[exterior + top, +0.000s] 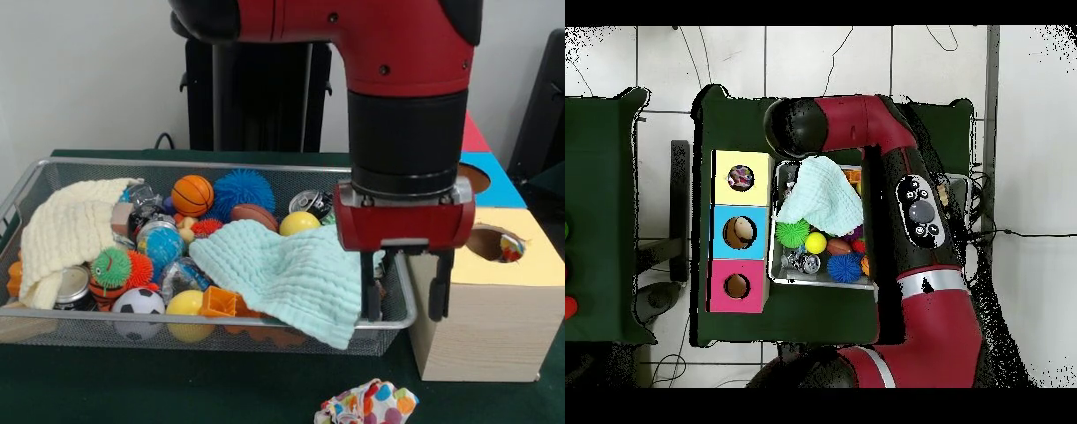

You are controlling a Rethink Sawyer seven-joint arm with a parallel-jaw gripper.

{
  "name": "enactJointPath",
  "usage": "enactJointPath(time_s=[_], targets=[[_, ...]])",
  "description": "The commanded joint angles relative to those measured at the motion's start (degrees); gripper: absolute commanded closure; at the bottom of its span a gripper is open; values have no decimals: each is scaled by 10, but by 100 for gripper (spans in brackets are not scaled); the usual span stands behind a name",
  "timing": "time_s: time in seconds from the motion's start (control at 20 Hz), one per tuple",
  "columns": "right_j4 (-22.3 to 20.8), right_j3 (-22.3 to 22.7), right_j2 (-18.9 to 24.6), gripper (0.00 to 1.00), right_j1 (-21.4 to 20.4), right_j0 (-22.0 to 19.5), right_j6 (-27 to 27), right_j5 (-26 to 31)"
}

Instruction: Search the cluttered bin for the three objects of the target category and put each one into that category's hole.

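The wire mesh bin (26, 190) is full of clutter; in the overhead view it (777, 275) lies beside the boxes. My gripper (404, 290) is open and empty, hanging well above the table in front of the bin's right end and the yellow-topped box (494, 309). One finger is in front of the bin's rim, the other in front of the box. One dotted white piece (367, 404) lies on the table in front of the bin. Another (511, 249) shows inside the yellow top's hole (496, 242), and also in the overhead view (741, 178). No dotted piece shows in the bin.
A mint cloth (291, 274) and a cream cloth (66, 234) cover parts of the bin, among balls, spiky toys and cans. The blue-topped box (499, 184) and the red-topped box (473, 134) stand behind the yellow one. My arm (865, 130) hides the gripper in the overhead view.
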Motion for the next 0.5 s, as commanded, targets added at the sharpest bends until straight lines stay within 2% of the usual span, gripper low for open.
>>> enactJointPath(time_s=[0.05,0.3,0.5], targets=[[-8,64,-8,0,31,5,11,-40],[-11,59,-17,0,20,4,-3,-33],[-12,41,-19,0,36,5,-7,-24]])
